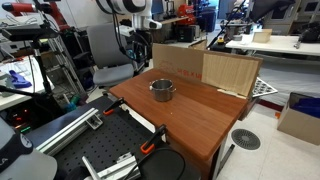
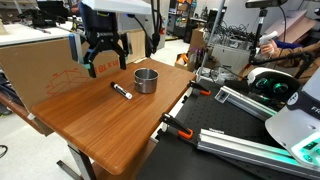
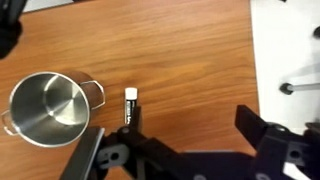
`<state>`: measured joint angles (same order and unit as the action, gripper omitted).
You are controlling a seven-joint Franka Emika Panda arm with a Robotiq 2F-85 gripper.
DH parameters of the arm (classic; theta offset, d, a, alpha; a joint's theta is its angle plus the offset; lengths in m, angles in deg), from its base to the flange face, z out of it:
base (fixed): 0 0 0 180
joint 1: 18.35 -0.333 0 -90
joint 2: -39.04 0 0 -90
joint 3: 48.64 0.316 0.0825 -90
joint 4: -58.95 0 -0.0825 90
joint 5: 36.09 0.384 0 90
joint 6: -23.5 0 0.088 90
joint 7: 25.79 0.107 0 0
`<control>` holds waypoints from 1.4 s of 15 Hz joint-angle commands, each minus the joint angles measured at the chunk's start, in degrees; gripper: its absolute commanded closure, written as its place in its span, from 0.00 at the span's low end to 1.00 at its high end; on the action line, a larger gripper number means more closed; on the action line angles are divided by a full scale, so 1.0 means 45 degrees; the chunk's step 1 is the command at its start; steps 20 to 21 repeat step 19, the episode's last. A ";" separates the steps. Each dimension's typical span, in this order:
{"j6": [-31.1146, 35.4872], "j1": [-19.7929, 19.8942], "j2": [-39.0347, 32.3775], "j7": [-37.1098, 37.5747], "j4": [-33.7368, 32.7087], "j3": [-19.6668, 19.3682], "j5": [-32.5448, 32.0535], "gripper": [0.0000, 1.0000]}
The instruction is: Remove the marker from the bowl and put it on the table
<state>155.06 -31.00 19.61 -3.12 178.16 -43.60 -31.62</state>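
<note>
The bowl (image 1: 162, 90) (image 2: 146, 80) (image 3: 45, 108) is gleaming shiny silver, the table (image 2: 100, 130) is showing reddish-brown wood grain, the marker (image 2: 121, 91) (image 3: 129, 106) is showing a black body and a white end, the gripper (image 2: 104, 62) is looking black, and the cardboard (image 1: 230, 72) is showing tan with red printing

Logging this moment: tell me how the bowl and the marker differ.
The bowl is round, shiny silver metal; the marker is slim and black with a white end. The bowl stands upright and empty; the marker lies flat. Both rest on the table, side by side, not touching.
</note>
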 commanded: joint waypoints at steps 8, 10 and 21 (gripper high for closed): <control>-0.0033 0.0161 0.1663 -0.0299 0.1246 0.0328 0.0332 0.00; -0.0033 0.0160 0.1663 -0.0305 0.1246 0.0331 0.0334 0.00; -0.0032 0.0160 0.1663 -0.0320 0.1246 0.0334 0.0335 0.00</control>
